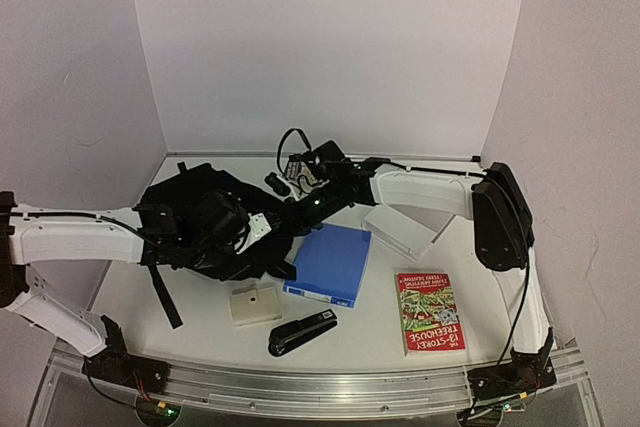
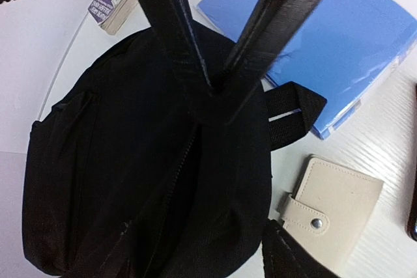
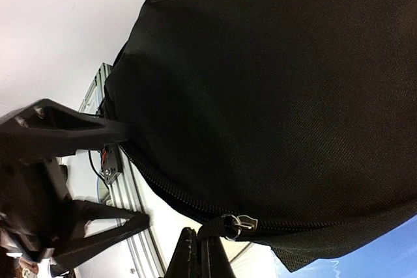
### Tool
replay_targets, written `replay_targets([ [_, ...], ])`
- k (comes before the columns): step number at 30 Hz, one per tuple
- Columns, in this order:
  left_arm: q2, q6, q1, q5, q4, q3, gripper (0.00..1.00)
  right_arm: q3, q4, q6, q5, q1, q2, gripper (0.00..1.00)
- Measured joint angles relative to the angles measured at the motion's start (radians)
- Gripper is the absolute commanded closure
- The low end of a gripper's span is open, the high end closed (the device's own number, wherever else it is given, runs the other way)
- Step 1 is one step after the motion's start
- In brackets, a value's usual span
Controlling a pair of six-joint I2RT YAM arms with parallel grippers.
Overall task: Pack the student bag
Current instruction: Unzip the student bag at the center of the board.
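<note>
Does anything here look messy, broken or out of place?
Nothing spilled or broken. The student bag lies slumped and crumpled, one strap trailing loose toward the near edge of the table. The blue folder, book and stapler lie flat beside it.
</note>
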Motion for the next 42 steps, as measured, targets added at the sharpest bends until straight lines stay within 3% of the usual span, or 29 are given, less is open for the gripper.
replay_targets([
  [5,0.098,0.011,0.000,-0.067,-0.007,0.021,0.99,-0.038,0.009,-0.006,0.001,-0.006,-0.008,1.00],
  [18,-0.088,-0.088,-0.003,-0.097,-0.087,0.015,0.99,-0.034,0.040,-0.092,0.071,-0.207,0.028,1.00],
  [20,-0.101,-0.093,-0.004,-0.100,-0.089,0.007,0.87,-0.025,0.044,-0.091,0.065,-0.211,0.051,1.00],
  [22,-0.119,-0.098,-0.004,-0.107,-0.099,-0.011,0.62,-0.024,0.040,-0.087,0.055,-0.202,0.063,1.00],
  [23,-0.129,-0.100,-0.004,-0.111,-0.110,-0.018,0.54,-0.025,0.038,-0.085,0.054,-0.195,0.065,1.00],
  [31,-0.152,-0.140,-0.013,-0.039,-0.153,-0.015,0.13,-0.059,0.041,-0.059,0.035,-0.102,0.039,1.00],
  [36,-0.104,-0.170,-0.045,0.040,-0.149,0.050,0.00,-0.059,0.043,-0.045,0.021,-0.034,0.025,1.00],
  [39,-0.048,-0.177,-0.052,0.057,-0.114,0.068,0.02,-0.059,0.043,-0.031,0.008,-0.019,0.025,1.00],
  [42,0.005,-0.181,-0.052,0.059,-0.101,0.069,0.10,-0.059,0.043,-0.020,0.002,-0.021,0.024,1.00],
])
